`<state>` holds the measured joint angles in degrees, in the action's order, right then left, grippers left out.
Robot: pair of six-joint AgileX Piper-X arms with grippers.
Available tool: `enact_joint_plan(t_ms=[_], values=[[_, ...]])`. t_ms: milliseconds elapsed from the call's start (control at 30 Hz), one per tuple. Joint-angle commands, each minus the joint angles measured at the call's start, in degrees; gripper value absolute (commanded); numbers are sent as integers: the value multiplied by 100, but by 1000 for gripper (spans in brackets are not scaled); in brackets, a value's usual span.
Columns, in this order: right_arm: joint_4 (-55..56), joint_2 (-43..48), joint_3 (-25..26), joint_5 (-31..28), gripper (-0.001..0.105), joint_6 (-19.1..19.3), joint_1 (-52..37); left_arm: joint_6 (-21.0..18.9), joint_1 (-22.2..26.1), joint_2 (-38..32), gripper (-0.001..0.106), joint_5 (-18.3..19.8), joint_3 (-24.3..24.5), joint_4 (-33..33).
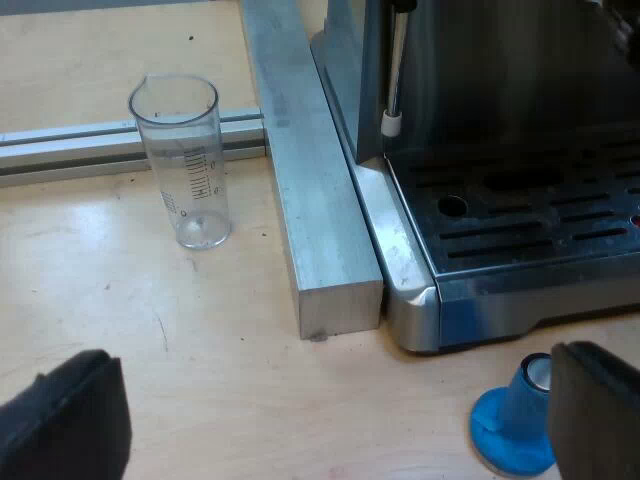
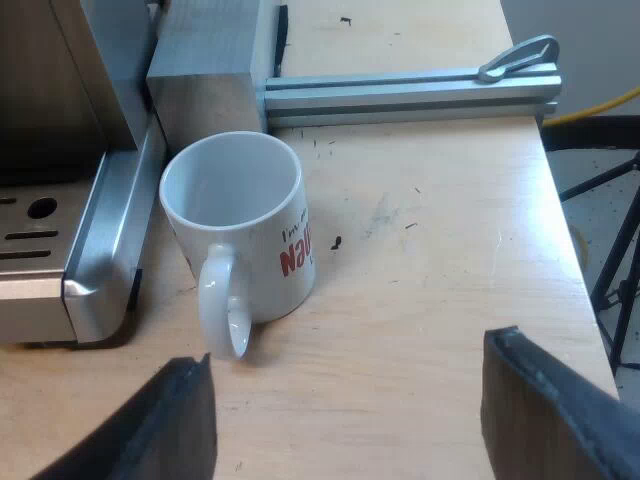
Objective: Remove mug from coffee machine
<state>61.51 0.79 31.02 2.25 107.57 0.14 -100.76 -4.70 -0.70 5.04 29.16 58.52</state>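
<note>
Now right tool [image 2: 355, 425] spread wide, empty, near mug [image 2: 240, 235] on table [image 2: 430, 300], left tool [image 1: 330, 420] likewise released.

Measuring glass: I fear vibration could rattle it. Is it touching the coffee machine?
Apart. The left wrist view shows bare table and a metal bar between the measuring glass and the coffee machine.

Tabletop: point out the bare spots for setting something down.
Bare wood lies between the measuring glass and my left gripper, and between the mug, the aluminium rail and the table edge. Crowded: the blue tamper and the mug sit close to the espresso machine.
</note>
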Motion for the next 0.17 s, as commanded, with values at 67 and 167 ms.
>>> enact_joint_plan(t_ms=[67, 167], values=[[-78, 221, 0, 61, 59, 31, 13, -11, 4, -801, 86, -10, 6, -78], [-78, 221, 0, 61, 59, 31, 13, -11, 4, -801, 86, -10, 6, -78]])
